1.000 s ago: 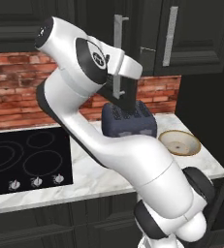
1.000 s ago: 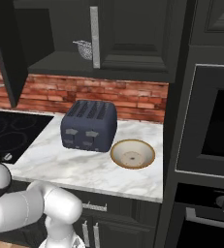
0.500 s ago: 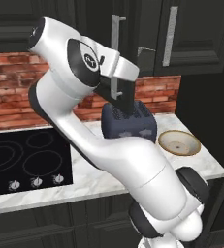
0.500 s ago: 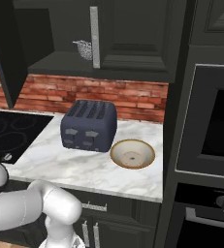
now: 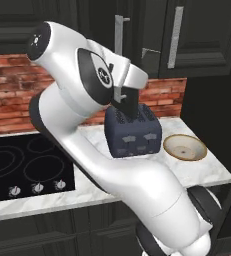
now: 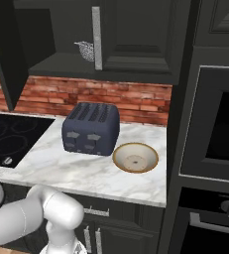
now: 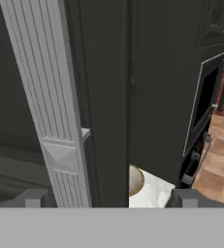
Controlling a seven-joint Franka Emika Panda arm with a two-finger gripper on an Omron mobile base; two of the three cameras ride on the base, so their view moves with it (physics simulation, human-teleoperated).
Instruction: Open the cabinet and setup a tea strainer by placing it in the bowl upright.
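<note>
**Standing at the opened cabinet, jaws spread beside the door handle**

Looking over the arm, you face a white marble counter [image 6: 76, 171] veined in grey, backed by a red brick wall [image 6: 136, 96]. A dark blue four-slot toaster [image 6: 90, 129] sits toward the back of the counter, and the tan bowl [image 6: 135, 158] rests just beside it on the side nearer the oven, upright and apart from it. A black cooktop [image 5: 22, 170] with a row of knobs along its front edge is set into the counter on the far side of the toaster. A tall black oven column [image 6: 212, 129] closes off the counter's other end, with dark panelled cabinet fronts below the counter.

Above the counter you see the cabinet [image 6: 136, 39] with one door swung out and one shut. On the shelf inside lies the tea strainer [image 6: 85, 50], its mesh basket partly hidden behind the shut door's silver bar handle [image 6: 96, 37].

In the hand view, your gripper [image 7: 108, 198] is spread wide, one dark fingertip at each side, holding nothing. The open door's ribbed silver handle [image 7: 50, 106] runs between the fingertips, close to one of them; you cannot tell whether it touches. A sliver of bowl and marble shows past the door's edge.
</note>
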